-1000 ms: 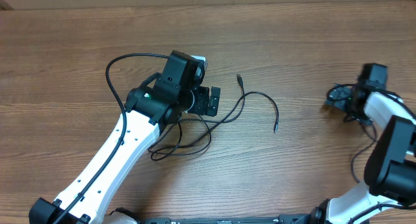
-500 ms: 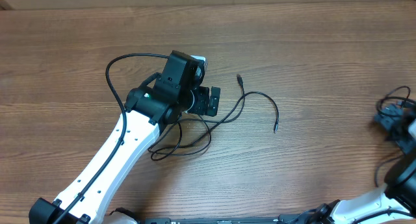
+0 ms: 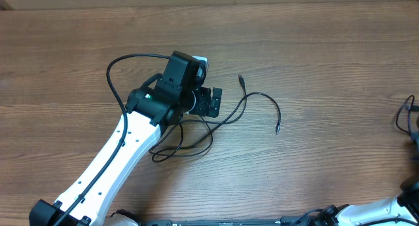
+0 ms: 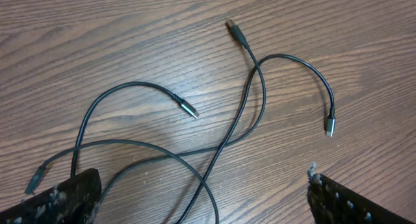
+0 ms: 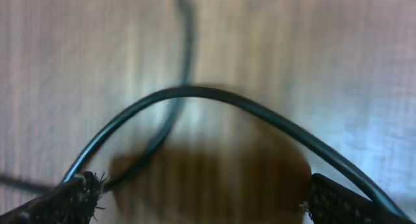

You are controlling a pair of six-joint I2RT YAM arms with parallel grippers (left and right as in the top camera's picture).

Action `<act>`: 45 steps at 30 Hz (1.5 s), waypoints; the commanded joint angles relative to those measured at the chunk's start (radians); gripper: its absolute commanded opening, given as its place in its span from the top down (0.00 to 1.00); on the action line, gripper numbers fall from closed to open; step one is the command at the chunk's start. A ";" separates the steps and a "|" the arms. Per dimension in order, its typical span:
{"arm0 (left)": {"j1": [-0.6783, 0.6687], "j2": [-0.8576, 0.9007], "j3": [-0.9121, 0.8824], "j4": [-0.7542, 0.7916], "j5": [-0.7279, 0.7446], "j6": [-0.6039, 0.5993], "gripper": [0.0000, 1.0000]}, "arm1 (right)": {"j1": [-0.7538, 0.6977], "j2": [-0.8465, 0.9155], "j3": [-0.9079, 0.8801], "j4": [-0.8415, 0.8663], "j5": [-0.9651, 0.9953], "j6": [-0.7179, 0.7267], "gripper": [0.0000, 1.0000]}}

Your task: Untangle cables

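**Untangling, early stage.** The left gripper (image 3: 211,102) hovers with its jaws spread and empty over the cables (image 4: 229,141). These lie in a loose knot on the wooden table (image 3: 314,49), just left of centre. Loops cross one another beneath the gripper and on its near side, and one strand arcs off to the right. The right gripper (image 5: 205,199) is moving at the right edge, well apart from the knot, its jaws likewise spread.

Judged step: choosing a strand to grasp. The next move calls for descending on a single cord clear of the crossings (a free plug end (image 4: 329,127) would serve) and drawing it outward.

Only the left wrist view resolves several plug ends and the points where strands overlap, which the arm partly hides from overhead. The blurred right wrist view shows a dark cord (image 5: 195,89) arching between its fingertips. Whether the cord touches them cannot be told.
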 commanded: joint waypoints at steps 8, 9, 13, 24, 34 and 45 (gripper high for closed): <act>-0.004 0.004 0.010 0.004 -0.010 0.000 0.00 | -0.121 0.025 -0.018 -0.024 -0.249 0.111 0.00; -0.004 0.004 0.010 0.003 -0.010 0.000 0.00 | -0.121 0.025 -0.018 -0.021 -0.285 0.091 0.00; -0.004 0.004 0.010 0.004 -0.010 0.000 0.00 | -0.119 0.024 -0.016 -0.007 -0.431 0.014 0.00; -0.003 0.004 0.010 0.004 -0.010 0.000 0.00 | -0.058 -0.170 -0.011 -0.072 -0.796 -0.248 0.00; -0.004 0.004 0.010 0.004 -0.010 0.000 0.00 | 0.256 -0.388 -0.011 -0.153 -0.778 -0.266 0.00; -0.004 0.004 0.010 0.003 -0.010 0.000 0.00 | 0.608 -0.391 -0.011 -0.273 -0.637 -0.266 0.00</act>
